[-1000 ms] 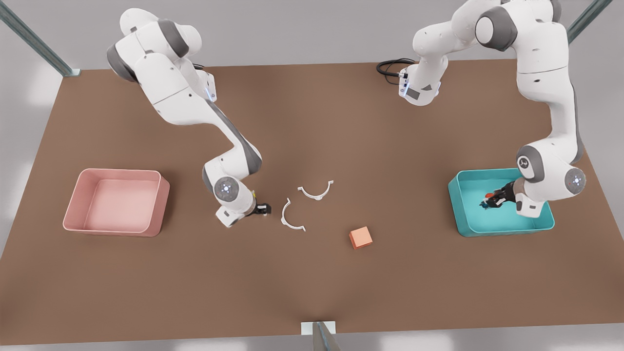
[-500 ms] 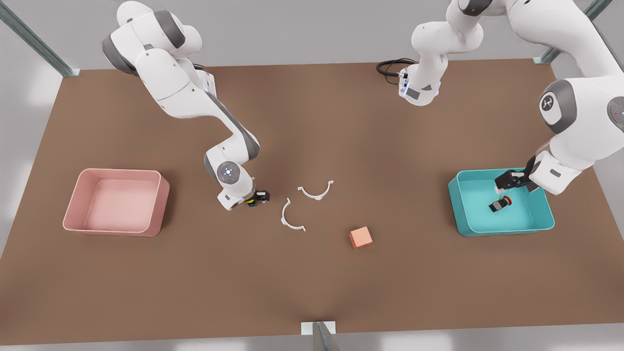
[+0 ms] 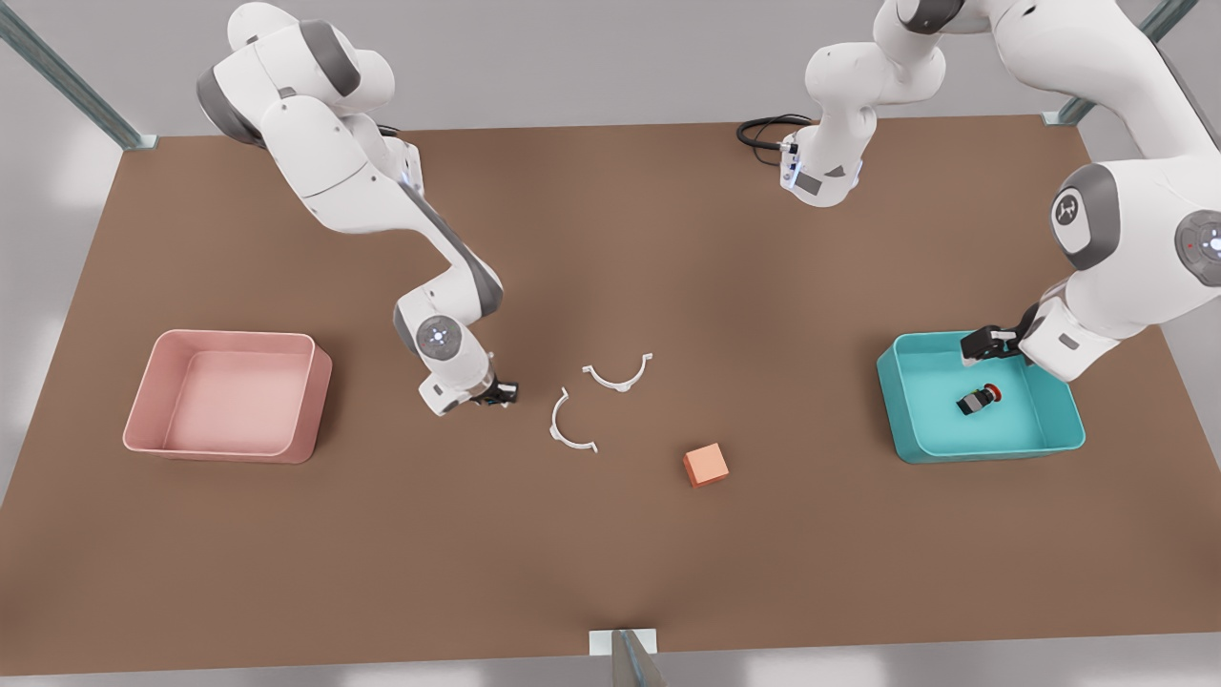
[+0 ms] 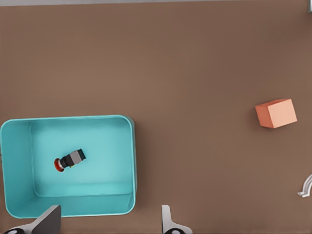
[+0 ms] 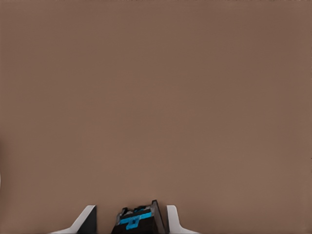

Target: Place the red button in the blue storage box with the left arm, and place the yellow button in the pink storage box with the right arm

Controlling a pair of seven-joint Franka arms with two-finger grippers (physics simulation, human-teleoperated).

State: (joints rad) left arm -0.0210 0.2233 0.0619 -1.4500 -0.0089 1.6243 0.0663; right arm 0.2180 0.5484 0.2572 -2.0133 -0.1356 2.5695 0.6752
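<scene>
The red button is lying on its side inside the blue box, so that half looks done. The left gripper is hanging above the box's far edge with its fingers spread apart and nothing between them.

The right gripper is sitting low over the worktop, well apart from the pink box. In the right wrist view its fingers are squeezing a dark block with a blue mark — most likely the yellow button, though no yellow is showing.

What could go wrong: the pink box is a long way off, and the button could slip out on the way if the grip is only catching an edge. The arm could also bump the box wall if it is travelling too low. Two white curved clips and an orange cube are lying near — a wide swing could knock them.

The button is cut off in the wrist view, so how deep it is sitting in the grip is hard to tell.
</scene>
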